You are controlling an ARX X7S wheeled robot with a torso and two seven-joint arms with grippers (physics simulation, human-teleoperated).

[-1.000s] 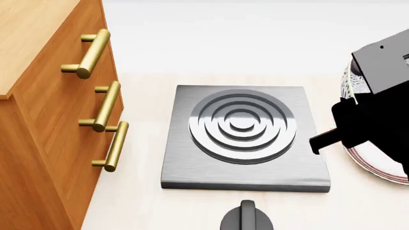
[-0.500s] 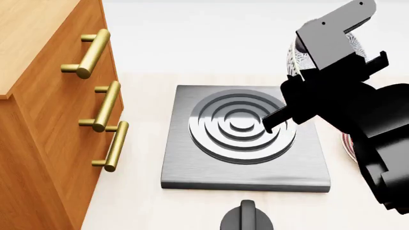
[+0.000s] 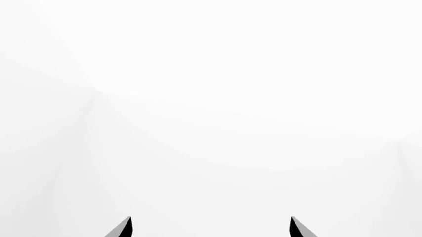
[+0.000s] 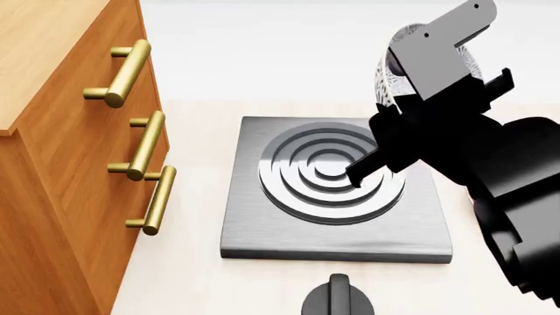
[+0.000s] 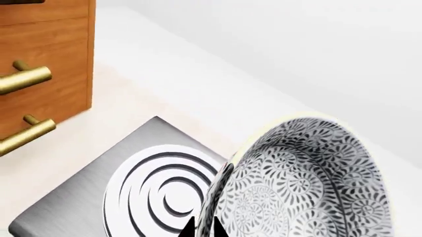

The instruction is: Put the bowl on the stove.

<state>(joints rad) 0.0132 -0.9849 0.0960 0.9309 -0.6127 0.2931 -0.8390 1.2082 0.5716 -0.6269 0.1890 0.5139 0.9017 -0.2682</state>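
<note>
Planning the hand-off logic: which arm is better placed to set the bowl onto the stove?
The right. Its jaws are shut on the rim of the bowl, which hangs above the stove beside the burner. The left gripper faces only blank white, with neither thing in its view.

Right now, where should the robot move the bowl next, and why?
Probably a little further over the burner, then down. The right gripper holds the bowl by its rim, tilted and up in the air, beside the rings of the stove rather than squarely above them. It isn't resting on anything yet, so centring it first should help it land flat.
</note>
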